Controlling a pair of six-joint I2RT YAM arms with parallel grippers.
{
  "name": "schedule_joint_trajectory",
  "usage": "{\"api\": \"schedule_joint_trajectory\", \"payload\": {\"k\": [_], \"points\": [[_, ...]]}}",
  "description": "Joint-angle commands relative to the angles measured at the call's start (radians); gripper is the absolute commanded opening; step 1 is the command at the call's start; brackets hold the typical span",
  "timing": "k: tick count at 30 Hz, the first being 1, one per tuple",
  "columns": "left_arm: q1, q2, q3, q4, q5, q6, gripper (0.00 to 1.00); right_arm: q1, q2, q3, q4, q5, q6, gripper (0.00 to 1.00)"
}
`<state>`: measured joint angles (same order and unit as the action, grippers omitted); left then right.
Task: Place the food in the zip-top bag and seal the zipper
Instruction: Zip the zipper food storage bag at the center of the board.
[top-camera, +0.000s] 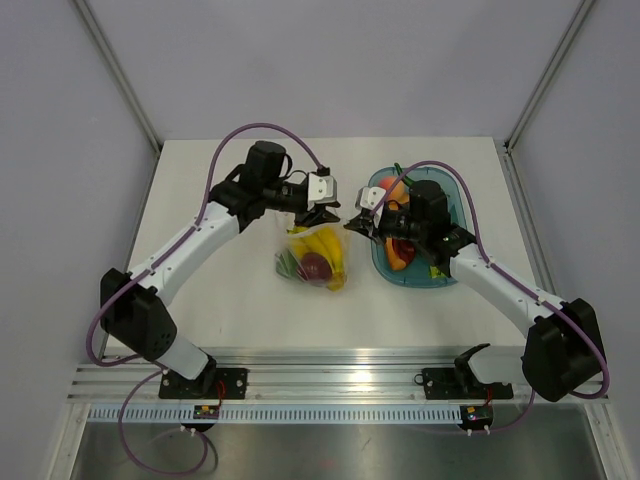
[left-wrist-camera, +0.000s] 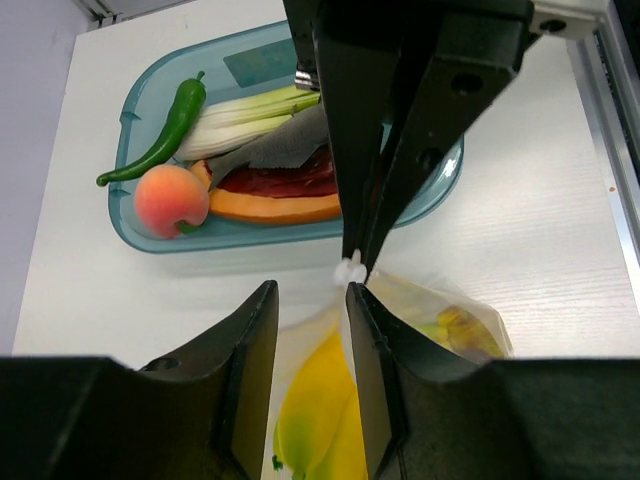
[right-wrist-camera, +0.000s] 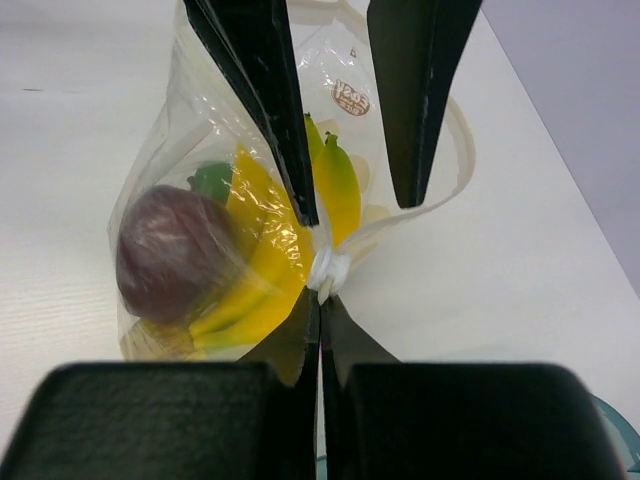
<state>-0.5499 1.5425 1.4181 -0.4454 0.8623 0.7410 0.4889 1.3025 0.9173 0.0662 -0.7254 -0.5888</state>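
The zip-top bag (top-camera: 300, 262) lies at mid-table with a yellow banana bunch (right-wrist-camera: 265, 270), a dark red apple (right-wrist-camera: 170, 255) and a green fruit (right-wrist-camera: 212, 180) inside. My right gripper (right-wrist-camera: 322, 296) is shut on the white end of the zipper (right-wrist-camera: 328, 268) at the bag's mouth corner. My left gripper (left-wrist-camera: 308, 292) is open, its jaws on either side of the mouth edge just behind that corner. In the top view the left gripper (top-camera: 322, 212) and the right gripper (top-camera: 357, 226) nearly meet above the bag. More food stays in the tray.
The teal oval tray (left-wrist-camera: 128, 228) stands right of the bag and holds a green chili (left-wrist-camera: 165, 130), a peach (left-wrist-camera: 170, 198), a leek (left-wrist-camera: 250, 112), an orange slice (left-wrist-camera: 270, 208) and a red piece (left-wrist-camera: 285, 182). Grey walls stand on both sides of the table.
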Motion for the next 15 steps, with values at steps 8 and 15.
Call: {"api": "schedule_joint_trajectory", "payload": {"k": [8, 15], "points": [[0.033, 0.039, 0.128, -0.229, 0.127, 0.144, 0.43, -0.007, -0.031, 0.009, 0.067, -0.006, -0.016, 0.0], [0.004, 0.051, 0.125, -0.177, 0.127, 0.1, 0.43, -0.006, -0.023, 0.014, 0.066, -0.009, -0.016, 0.0]]}}
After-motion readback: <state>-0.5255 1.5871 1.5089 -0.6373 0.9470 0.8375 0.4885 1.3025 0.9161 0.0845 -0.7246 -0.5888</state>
